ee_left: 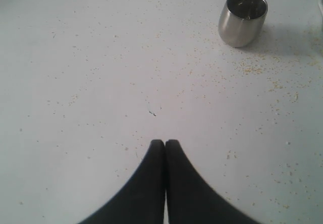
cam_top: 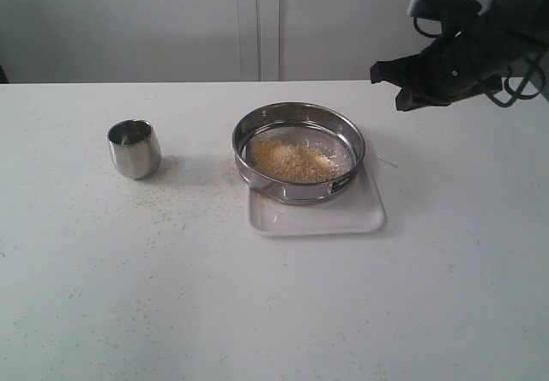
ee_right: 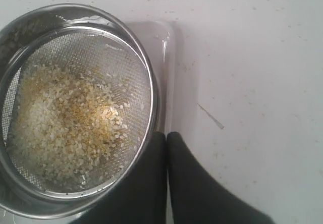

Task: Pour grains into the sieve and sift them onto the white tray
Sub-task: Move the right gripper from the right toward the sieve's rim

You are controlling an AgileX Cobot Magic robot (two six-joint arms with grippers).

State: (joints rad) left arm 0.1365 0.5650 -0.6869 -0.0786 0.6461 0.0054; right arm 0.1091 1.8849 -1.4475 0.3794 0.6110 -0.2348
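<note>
Sifting is the step in hand, by my reading. The grains (ee_right: 65, 128) already lie heaped on the mesh of the sieve (cam_top: 298, 151), mostly pale with a golden patch mid-heap. The sieve sits on the white tray (cam_top: 360, 214), off-centre.

- Steel cup (cam_top: 134, 148): upright, well apart from the sieve, looks empty.
- Stray grains dot the bench (cam_top: 257, 312) between cup and sieve.
- Right tool (ee_right: 166, 135): hangs just off the sieve's rim, jaws pressed together, holding nothing.
- Left tool (ee_left: 165, 143): seemingly farther from the sieve than the cup, jaws likewise together, empty.

To do it well:
- Jaws must part before the rim wall can be taken. Grip the wall, never the mesh.
- Keep the sieve level and over the tray. Shake short and gentle so the fines drop inside the tray's rim.
- A wide swing would likely scatter grains onto the bench.

Whether fines lie on the tray yet, cannot tell.
</note>
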